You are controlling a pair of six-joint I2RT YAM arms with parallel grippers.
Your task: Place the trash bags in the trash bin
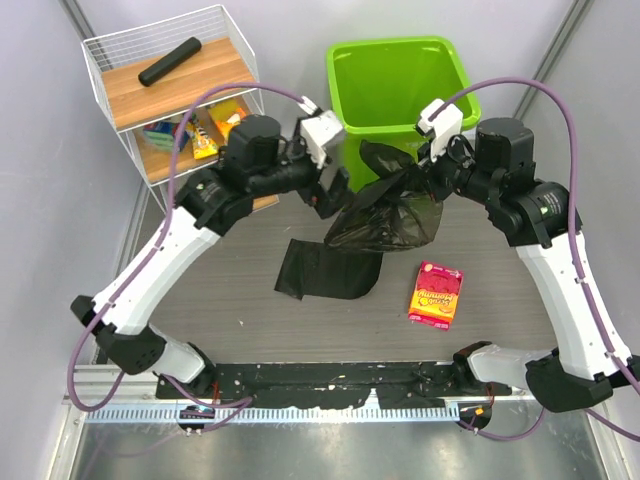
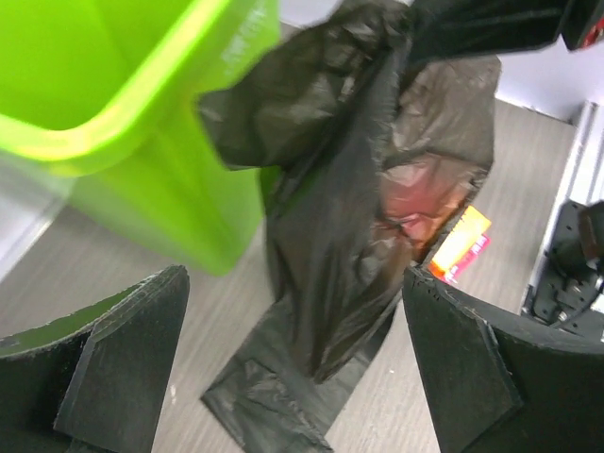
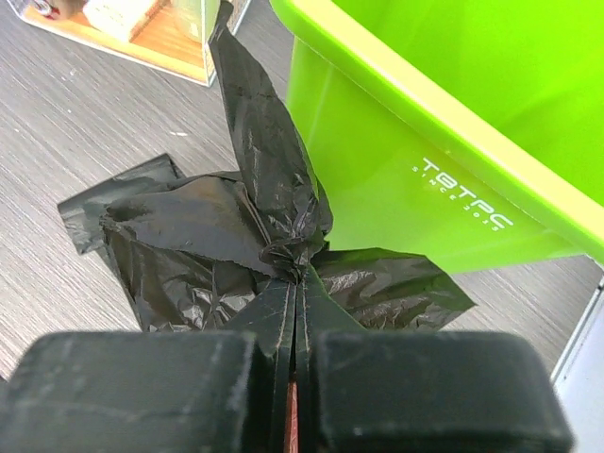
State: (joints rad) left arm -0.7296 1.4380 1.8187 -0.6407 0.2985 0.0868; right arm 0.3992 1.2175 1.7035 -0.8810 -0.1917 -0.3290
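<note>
A crinkled glossy black trash bag [image 1: 385,210] hangs in front of the lime-green trash bin [image 1: 400,85], just outside its near wall. A second black bag lies flat on the table [image 1: 325,270]. My right gripper [image 1: 420,178] is shut on a bunched fold of the bag [image 3: 208,226], fingertips pinched together [image 3: 297,278], beside the bin's lettered side [image 3: 453,142]. My left gripper [image 1: 335,195] stands wide open just left of the bag, with nothing gripped. In the left wrist view the bag [image 2: 359,208] hangs beyond the spread fingers [image 2: 123,359], next to the bin [image 2: 142,123].
A white wire shelf [image 1: 100,50] stands at the back left, with a slim black roll [image 1: 170,60] on its top board and snack packs below. A red snack packet [image 1: 436,294] lies on the table to the right of the bag.
</note>
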